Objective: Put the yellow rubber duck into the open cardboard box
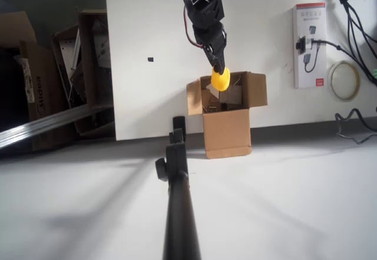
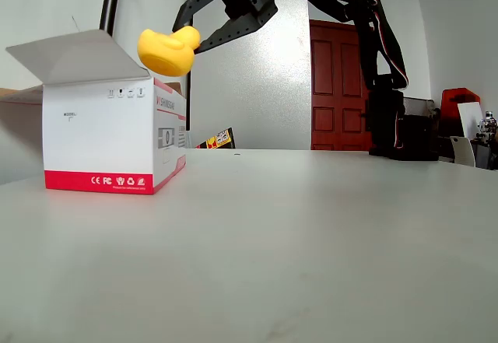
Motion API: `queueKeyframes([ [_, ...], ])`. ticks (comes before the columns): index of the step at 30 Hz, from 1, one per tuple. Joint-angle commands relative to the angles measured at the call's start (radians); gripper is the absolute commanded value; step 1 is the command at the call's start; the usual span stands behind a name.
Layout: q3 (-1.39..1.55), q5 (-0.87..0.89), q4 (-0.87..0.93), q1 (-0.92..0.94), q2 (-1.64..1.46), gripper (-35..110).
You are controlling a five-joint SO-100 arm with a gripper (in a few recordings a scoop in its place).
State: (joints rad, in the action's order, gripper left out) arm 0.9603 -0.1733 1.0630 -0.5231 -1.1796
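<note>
Overhead and side views. Gripper [image 1: 218, 69] fingers closed on the yellow rubber duck [image 2: 166, 50], pinching its head end; duck hangs over the open cardboard box [image 1: 227, 131], toward its 11 o'clock corner. Likely light, soft, squeezable; a gentle pinch suffices.

Yellow rubber duck [image 1: 220, 81] held aloft above the open cardboard box [image 1: 227, 131], brown, flaps spread, upright on table
</note>
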Motion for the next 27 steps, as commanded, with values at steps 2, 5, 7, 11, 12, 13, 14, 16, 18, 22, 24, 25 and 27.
queueKeyframes([
  [2, -0.058, 0.032, -0.009, -0.006, -0.002, 8],
  [5, -0.058, 0.048, -0.008, -0.003, 0.0, 9],
  [7, -0.058, 0.052, -0.006, 0.0, 0.0, 9],
  [11, -0.058, 0.06, -0.003, 0.002, -0.003, 12],
  [12, -0.058, 0.066, -0.003, 0.003, -0.003, 14],
  [13, -0.06, 0.069, -0.002, 0.005, -0.003, 16],
  [14, -0.06, 0.071, 0.0, 0.005, -0.003, 17],
  [16, -0.06, 0.075, 0.003, 0.006, -0.003, 20],
  [18, -0.061, 0.075, 0.008, 0.009, -0.002, 21],
  [22, -0.075, 0.075, 0.021, 0.015, 0.003, 23],
  [24, -0.081, 0.075, 0.028, 0.015, 0.008, 22],
  [25, -0.089, 0.074, 0.035, 0.015, 0.012, 21],
  [27, -0.098, 0.072, 0.043, 0.017, 0.015, 18],
])
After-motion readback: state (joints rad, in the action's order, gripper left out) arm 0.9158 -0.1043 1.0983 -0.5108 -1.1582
